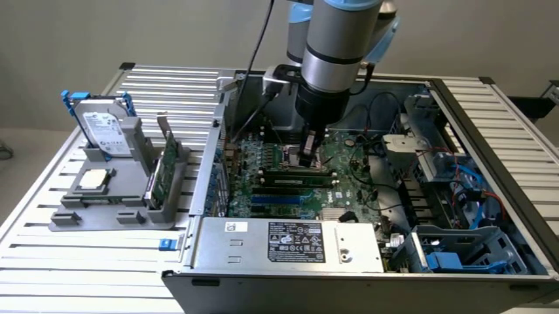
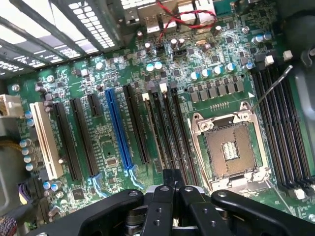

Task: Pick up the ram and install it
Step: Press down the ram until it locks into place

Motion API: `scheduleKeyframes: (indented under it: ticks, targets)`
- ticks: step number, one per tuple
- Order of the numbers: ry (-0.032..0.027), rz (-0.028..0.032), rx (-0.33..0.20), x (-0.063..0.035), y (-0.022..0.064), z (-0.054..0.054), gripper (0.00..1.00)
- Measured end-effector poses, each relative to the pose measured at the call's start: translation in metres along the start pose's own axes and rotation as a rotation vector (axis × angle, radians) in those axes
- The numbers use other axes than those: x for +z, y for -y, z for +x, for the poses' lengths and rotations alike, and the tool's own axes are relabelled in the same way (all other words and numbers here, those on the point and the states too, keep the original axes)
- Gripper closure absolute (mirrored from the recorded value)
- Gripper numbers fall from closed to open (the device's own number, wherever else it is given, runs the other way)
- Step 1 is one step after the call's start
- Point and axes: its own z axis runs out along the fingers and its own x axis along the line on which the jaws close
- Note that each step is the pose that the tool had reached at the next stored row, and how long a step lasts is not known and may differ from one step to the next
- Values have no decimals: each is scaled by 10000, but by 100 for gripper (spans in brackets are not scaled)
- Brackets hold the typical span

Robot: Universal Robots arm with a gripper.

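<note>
Over at the exterior view's left, on the slatted table (image 1: 52, 255), a grey rack (image 1: 109, 216) carries a hard drive (image 1: 103, 127) standing upright, a CPU (image 1: 91, 180) lying flat, and a green card (image 1: 166, 163) on edge. Nothing touching those.

Moving toward the centre, the open case (image 1: 367, 261) lies on its side, power supply (image 1: 292, 242) along the near edge. The arm (image 1: 336, 46) drops straight into the case, and the gripper (image 1: 311, 157) hovers a little above the motherboard (image 1: 279, 190), beside the CPU socket (image 1: 292, 154). The ram (image 1: 297, 171) lies long and dark green just under the gripper tip, in the slot area; whether it is fully seated I cannot tell.

In the wrist view, the black jaws sit together at the lower middle, gripper (image 2: 170, 189) hovering over the slots (image 2: 162, 128) between the blue slot (image 2: 119, 130) and the socket (image 2: 231, 150). They do not clamp the stick.

Far right of the exterior view, drive cages (image 1: 463, 248) and blue cables (image 1: 472, 180).
</note>
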Motion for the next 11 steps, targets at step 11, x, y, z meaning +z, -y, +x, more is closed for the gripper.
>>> scheduleKeyframes:
  ticks: [11]
  targets:
    - [116, -16, 1910, 0, 0, 0, 89]
